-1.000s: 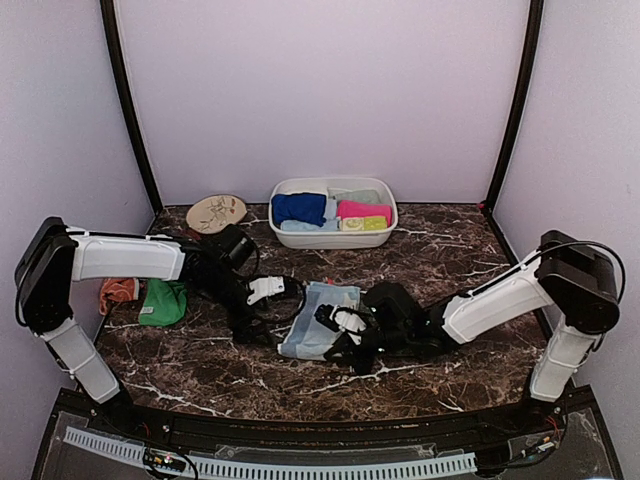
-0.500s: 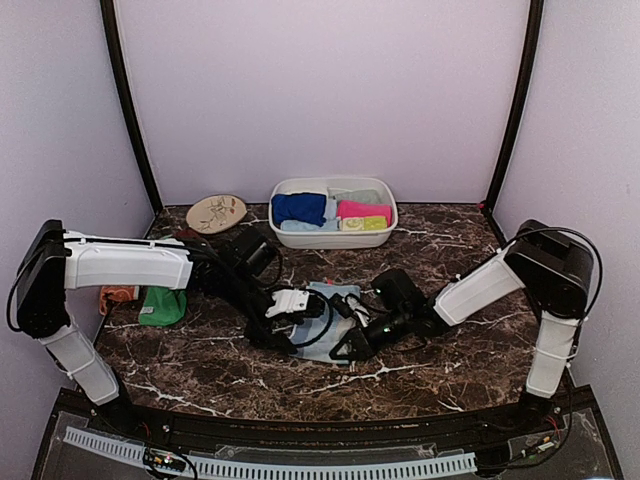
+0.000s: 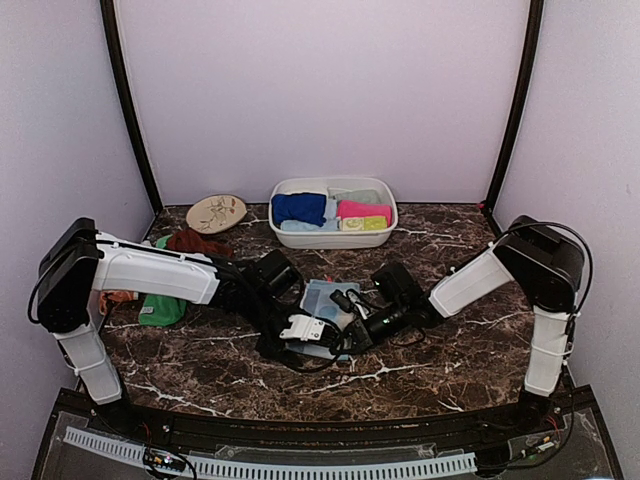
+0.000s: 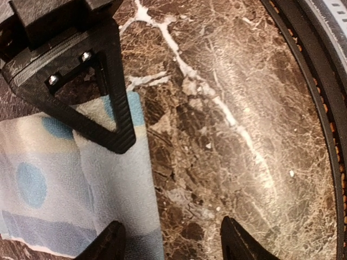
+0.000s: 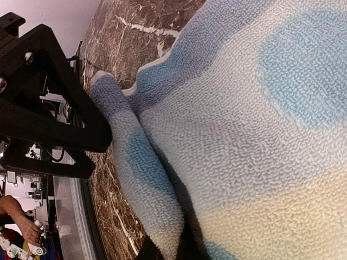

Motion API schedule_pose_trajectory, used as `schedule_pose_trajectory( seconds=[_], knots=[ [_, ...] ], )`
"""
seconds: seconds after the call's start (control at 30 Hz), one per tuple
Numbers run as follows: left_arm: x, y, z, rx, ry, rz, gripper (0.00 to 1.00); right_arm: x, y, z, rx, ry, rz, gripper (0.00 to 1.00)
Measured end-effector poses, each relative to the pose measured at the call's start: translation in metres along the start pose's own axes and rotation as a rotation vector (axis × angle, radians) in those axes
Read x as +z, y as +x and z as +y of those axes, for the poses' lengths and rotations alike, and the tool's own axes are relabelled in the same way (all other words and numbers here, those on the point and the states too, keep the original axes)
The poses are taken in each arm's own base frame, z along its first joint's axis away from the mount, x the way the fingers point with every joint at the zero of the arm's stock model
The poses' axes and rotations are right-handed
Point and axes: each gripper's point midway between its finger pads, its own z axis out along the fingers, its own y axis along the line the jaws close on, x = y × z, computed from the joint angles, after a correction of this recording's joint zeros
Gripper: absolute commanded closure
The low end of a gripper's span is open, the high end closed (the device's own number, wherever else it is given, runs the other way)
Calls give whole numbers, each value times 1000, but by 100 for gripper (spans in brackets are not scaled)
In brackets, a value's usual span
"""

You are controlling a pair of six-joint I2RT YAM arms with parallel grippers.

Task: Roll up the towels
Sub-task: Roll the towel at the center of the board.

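A pale, blue-dotted terry towel (image 3: pixel 325 298) is pinched by the right gripper (image 3: pixel 346 322) — its edge is straddled by the left gripper (image 4: pixel 171 241), jaws part open.

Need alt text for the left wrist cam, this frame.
The left gripper, open, straddles the edge of a pale towel with blue dots lying on the brown marble table: one fingertip over cloth, the other over bare stone. The right gripper shows as a black triangular finger on the towel at upper left.
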Motion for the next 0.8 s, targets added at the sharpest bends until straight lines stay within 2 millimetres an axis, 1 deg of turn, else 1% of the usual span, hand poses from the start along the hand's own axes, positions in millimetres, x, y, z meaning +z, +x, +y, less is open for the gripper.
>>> schedule_pose_trajectory(
  seconds=[0.2,0.33,0.4,0.47,0.5,0.63,0.73,0.8],
  knots=[
    [8,8,14,11,-66,38,38,-1,1,0,9,-5,5,100],
    [12,12,16,11,-68,55,39,-2,1,-1,21,-10,9,100],
    [17,16,14,7,-60,68,42,-2,1,-1,25,-11,12,99],
    [23,21,13,5,-47,83,51,-3,1,-1,32,-12,14,94],
    [26,22,14,10,-45,87,58,-3,1,-1,36,-14,17,93],
    [28,21,22,21,-68,95,80,-3,2,2,56,-27,27,87],
    [28,20,29,28,-84,102,100,-4,2,4,74,-38,31,78],
    [28,21,33,28,-87,110,100,-5,1,6,82,-47,32,74]
  ],
)
